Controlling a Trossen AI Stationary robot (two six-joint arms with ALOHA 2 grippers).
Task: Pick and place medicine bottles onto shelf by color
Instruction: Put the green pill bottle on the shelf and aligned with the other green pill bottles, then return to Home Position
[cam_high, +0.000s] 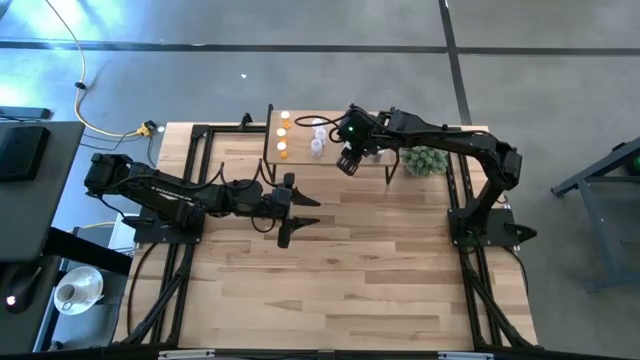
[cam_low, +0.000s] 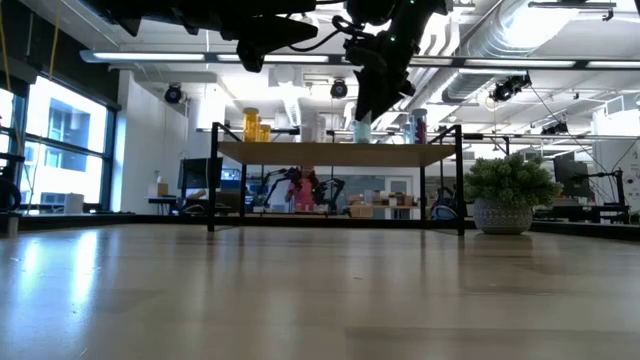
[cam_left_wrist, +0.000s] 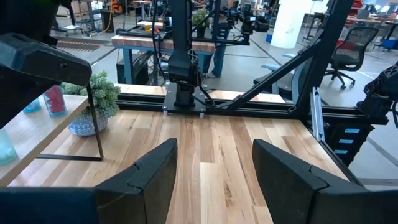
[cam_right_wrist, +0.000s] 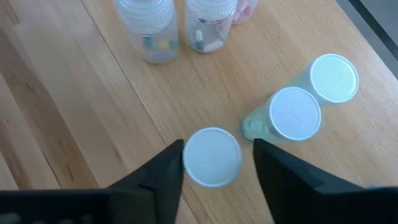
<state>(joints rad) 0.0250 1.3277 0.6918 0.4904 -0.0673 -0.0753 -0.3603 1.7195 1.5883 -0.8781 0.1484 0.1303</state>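
A: Green-tinted bottles stand grouped on the shelf (cam_right_wrist: 93, 93), and the right gripper (cam_right_wrist: 214, 163) sits right over one white-capped bottle (cam_right_wrist: 212, 157), a finger on each side of its cap.

B: Clamped on it?

A: No. The fingers stand just beside the cap, and they are opening. It reads as a placing step: the bottle stands next to two green bottles (cam_right_wrist: 292, 115), with two clear bottles (cam_right_wrist: 146, 28) further along the board.

B: And from above?

A: In the high view the right gripper (cam_high: 349, 160) hangs over the shelf (cam_high: 300, 112), orange bottles (cam_high: 283, 132) at one end, paler ones mid-board. A potted plant (cam_high: 427, 159) stands beside the shelf.

B: The other arm?

A: The left gripper (cam_high: 296, 218) waits over bare tabletop (cam_high: 340, 290), fingers spread apart, holding nothing.

B: Next move?

A: Probably a straight lift clear, since the neighbouring caps are close enough to knock.
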